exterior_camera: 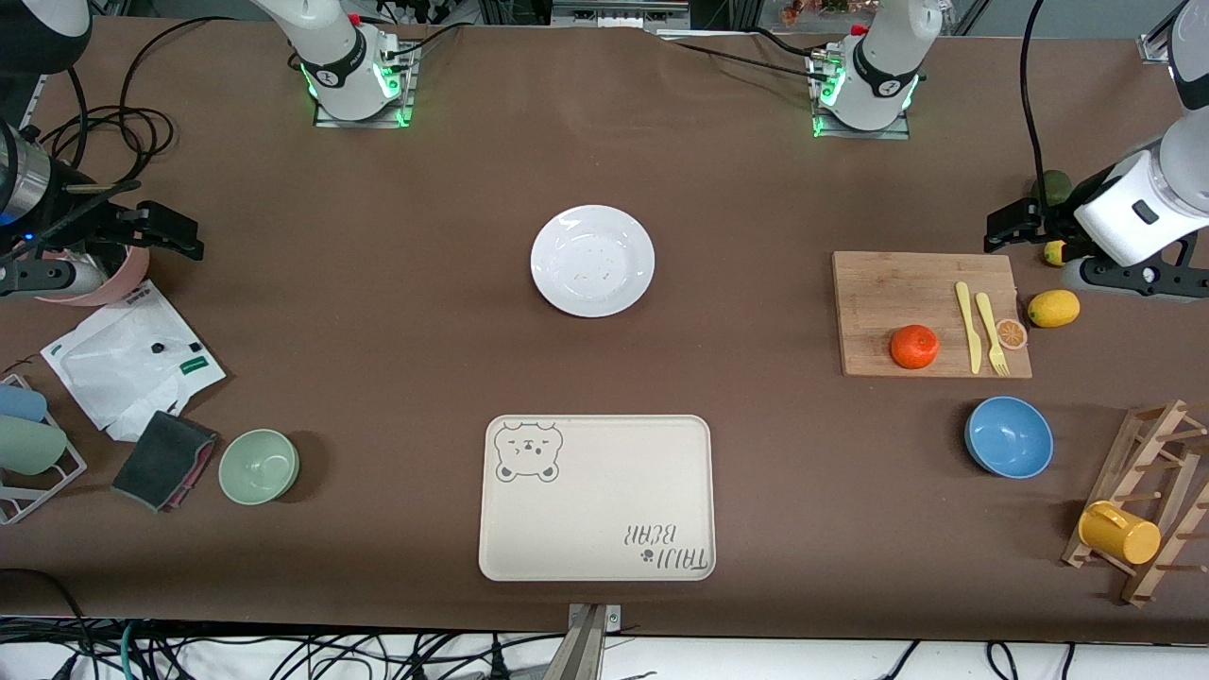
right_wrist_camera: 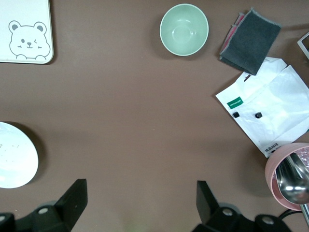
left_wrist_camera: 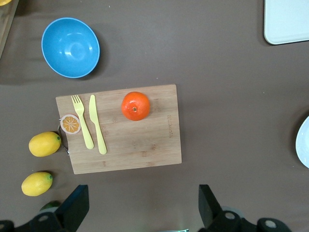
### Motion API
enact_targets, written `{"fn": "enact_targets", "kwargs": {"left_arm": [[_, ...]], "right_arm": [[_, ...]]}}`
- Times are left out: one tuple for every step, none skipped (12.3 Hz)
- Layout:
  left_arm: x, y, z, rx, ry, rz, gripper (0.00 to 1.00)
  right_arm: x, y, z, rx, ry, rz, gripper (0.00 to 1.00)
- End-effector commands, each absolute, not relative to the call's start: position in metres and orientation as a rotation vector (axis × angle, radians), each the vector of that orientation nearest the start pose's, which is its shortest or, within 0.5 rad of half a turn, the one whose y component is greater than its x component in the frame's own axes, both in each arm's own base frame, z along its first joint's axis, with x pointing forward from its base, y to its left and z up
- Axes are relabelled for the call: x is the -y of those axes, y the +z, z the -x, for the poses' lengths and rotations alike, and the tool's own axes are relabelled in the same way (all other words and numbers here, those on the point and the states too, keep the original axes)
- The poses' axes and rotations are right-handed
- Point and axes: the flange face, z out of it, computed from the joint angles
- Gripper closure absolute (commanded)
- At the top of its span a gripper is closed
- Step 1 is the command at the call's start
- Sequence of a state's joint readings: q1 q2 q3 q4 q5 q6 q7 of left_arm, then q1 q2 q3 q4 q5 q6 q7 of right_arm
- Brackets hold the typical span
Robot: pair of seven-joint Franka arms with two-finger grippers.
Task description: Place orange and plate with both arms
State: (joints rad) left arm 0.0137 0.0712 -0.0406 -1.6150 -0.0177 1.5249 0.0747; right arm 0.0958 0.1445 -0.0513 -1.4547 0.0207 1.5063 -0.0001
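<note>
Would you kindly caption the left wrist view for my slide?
Open left gripper above bamboo cutting board bearing small red-orange orange.

The beige tray (exterior_camera: 596,498) is carrying lettering: two printed words in its corner nearest the front camera, toward the left arm's end of the table. They are showing upside down in the front view, and neither can be made out with certainty. A bear's face is sitting printed in the tray's corner diagonally across from them. The white paper bag (exterior_camera: 131,359) is bearing a small green label and some small marks, both too small to read.
</note>
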Motion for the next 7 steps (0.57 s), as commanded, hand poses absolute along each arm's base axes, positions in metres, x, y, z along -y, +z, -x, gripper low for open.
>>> {"fn": "enact_targets", "kwargs": {"left_arm": [[0.0157,0.5661,-0.5674,-0.163,0.257,3.181,0.00],[0.0149,0.5662,-0.5676,-0.163,0.254,3.182,0.00],[0.0147,0.5660,-0.5675,-0.163,0.257,3.180,0.00],[0.0155,0.5660,-0.5674,-0.165,0.257,3.180,0.00],[0.0147,0.5661,-0.5677,-0.163,0.254,3.180,0.00],[0.0147,0.5653,-0.5674,-0.162,0.259,3.180,0.00],[0.0139,0.5653,-0.5674,-0.160,0.259,3.180,0.00]], "right_arm": [[-0.0310,0.5909,-0.5834,0.058,0.149,3.109,0.00],[-0.0293,0.5902,-0.5842,0.056,0.146,3.109,0.00],[-0.0298,0.5892,-0.5844,0.056,0.151,3.105,0.00],[-0.0285,0.5894,-0.5846,0.051,0.149,3.102,0.00],[-0.0246,0.5885,-0.5852,0.039,0.151,3.101,0.00],[-0.0230,0.5885,-0.5853,0.037,0.150,3.100,0.00],[-0.0238,0.5886,-0.5854,0.039,0.148,3.100,0.00]]}}
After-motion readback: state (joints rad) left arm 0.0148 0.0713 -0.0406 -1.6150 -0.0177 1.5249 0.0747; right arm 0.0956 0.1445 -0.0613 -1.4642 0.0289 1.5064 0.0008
